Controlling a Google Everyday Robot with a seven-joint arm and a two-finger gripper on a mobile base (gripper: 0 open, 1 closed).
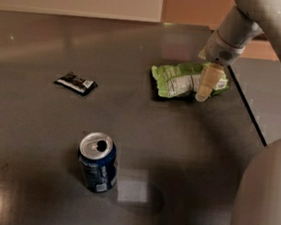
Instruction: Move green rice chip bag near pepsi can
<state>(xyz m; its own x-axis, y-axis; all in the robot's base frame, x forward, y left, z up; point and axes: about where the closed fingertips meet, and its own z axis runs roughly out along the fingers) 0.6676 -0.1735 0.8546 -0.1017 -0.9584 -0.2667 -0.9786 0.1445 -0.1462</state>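
Observation:
The green rice chip bag lies flat at the right back of the dark table, with its white label panel facing up. My gripper reaches down from the upper right and sits over the right part of the bag, touching or nearly touching it. The pepsi can stands upright near the front of the table, dark blue with an open silver top. It is far from the bag, to the front left of it.
A small black packet lies at the left middle of the table. The table's right edge runs just right of the bag. My arm's pale body fills the lower right corner.

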